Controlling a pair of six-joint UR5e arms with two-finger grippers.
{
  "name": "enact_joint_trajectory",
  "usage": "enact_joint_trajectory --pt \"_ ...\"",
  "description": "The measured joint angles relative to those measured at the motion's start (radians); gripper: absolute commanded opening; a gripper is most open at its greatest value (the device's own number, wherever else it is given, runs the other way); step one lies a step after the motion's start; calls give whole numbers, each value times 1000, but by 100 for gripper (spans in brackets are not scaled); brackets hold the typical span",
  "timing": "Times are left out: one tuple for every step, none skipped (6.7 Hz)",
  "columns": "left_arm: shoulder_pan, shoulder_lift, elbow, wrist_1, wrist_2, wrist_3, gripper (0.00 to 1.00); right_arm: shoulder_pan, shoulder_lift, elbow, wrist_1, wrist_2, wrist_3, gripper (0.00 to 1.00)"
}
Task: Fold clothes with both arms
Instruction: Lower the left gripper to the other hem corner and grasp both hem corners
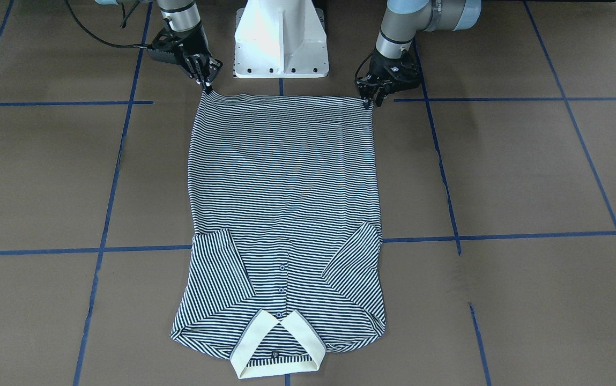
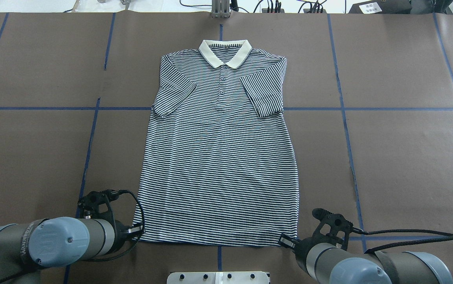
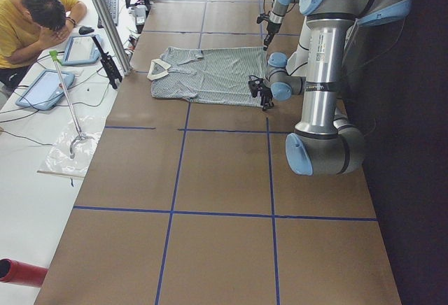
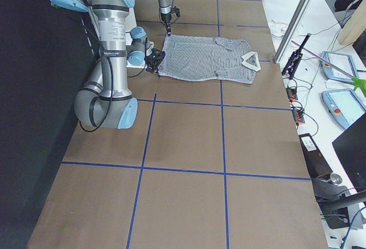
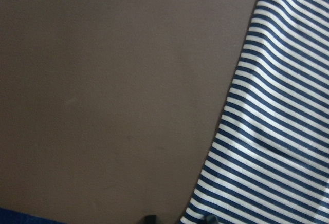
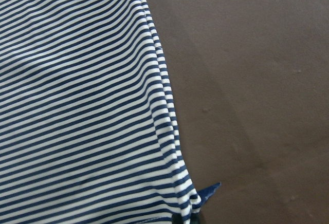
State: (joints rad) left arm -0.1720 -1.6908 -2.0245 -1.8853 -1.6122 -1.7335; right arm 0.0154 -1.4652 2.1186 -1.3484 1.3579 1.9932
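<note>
The striped polo shirt lies flat, front up, with its cream collar at the far side and both sleeves folded in over the chest. My left gripper is at the near hem corner on the left of the overhead view. In the left wrist view its two fingertips stand apart, astride the shirt's edge, so it is open. My right gripper is shut on the other hem corner, which is bunched and pulled into a small peak.
Brown table covering with a grid of blue tape lines surrounds the shirt. The white robot base stands between the arms. A person sits at a side desk with tablets, beyond the table's far edge.
</note>
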Motion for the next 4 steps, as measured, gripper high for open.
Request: enact_joint_trajectory --pt "0 -8 -26 20 -20 0 0 0 -1 1 0 1 0 0" --pt "1 -14 -47 35 -36 0 0 0 -1 1 0 1 0 0" --pt "1 -21 -58 42 -43 0 0 0 -1 2 0 2 0 0" --pt "4 -34 -65 42 -53 -10 0 0 -3 6 1 2 0 0"
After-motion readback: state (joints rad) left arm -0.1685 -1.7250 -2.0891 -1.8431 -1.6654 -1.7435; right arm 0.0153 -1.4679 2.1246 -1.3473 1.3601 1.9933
